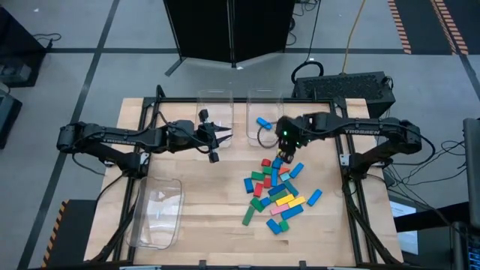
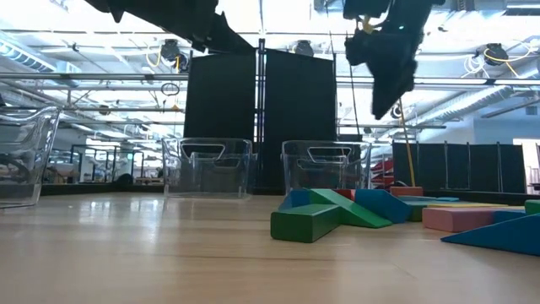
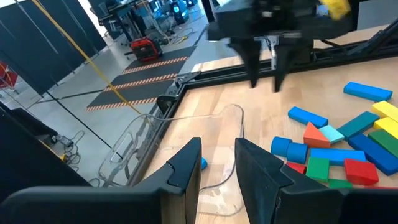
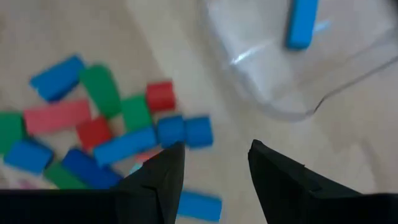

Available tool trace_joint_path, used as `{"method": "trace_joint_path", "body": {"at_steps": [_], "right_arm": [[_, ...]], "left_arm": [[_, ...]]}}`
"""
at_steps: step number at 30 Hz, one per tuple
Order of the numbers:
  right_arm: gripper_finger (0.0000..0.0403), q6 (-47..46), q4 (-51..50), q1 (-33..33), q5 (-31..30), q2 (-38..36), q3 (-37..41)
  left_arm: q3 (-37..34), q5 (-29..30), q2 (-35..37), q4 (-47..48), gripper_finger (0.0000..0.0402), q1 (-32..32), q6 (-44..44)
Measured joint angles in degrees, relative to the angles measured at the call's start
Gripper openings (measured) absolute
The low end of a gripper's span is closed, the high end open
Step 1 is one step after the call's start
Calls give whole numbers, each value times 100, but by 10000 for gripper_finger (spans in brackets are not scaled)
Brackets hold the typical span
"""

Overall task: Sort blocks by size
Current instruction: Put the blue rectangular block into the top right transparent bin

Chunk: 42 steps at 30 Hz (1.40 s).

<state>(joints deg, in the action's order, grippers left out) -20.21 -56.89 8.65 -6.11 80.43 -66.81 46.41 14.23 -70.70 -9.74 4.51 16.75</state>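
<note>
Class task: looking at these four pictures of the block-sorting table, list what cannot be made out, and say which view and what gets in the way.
- Low view: most of the coloured block pile is hidden behind the nearest green block.
- Low view: the left arm's gripper is cut off by the top edge.
- Right wrist view: blocks beneath the right gripper are covered by its dark fingers.
- High view: the clear plastic bins show too faintly to count contents.

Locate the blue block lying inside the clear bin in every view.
High view: blue block in the far right bin, beside the right gripper.
Low view: not visible.
Left wrist view: a blue sliver behind that arm's fingers.
Right wrist view: at the top, inside the bin.
Shared landmark: the block pile.
</note>
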Motion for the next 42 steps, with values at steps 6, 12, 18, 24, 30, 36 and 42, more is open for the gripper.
{"method": "trace_joint_path", "body": {"at_steps": [6, 12, 18, 24, 30, 36, 42], "right_arm": [[171, -328, -592, -616, 0, 2, 0], [171, -487, -921, -1215, 0, 2, 0], [171, -461, -1168, -1975, 36, 2, 2], [171, -331, -1204, -2798, 46, 24, 7], [171, 50, -1294, -3606, 216, 393, 7], [171, 333, -1286, -4093, 385, 1058, 8], [171, 399, -1285, -4354, 496, 1696, 9]], "left_arm": [[0, 5, 0, 0, 100, 0, 0], [0, 17, -1, 0, 100, 0, 0], [0, 23, -2, 46, 100, -4, 0], [0, 23, -2, 157, 100, -4, 1], [0, 20, -2, 157, 100, -4, 0], [0, 18, -2, 175, 100, -4, -177], [0, -67, -2, 175, 100, -22, -414]]}}
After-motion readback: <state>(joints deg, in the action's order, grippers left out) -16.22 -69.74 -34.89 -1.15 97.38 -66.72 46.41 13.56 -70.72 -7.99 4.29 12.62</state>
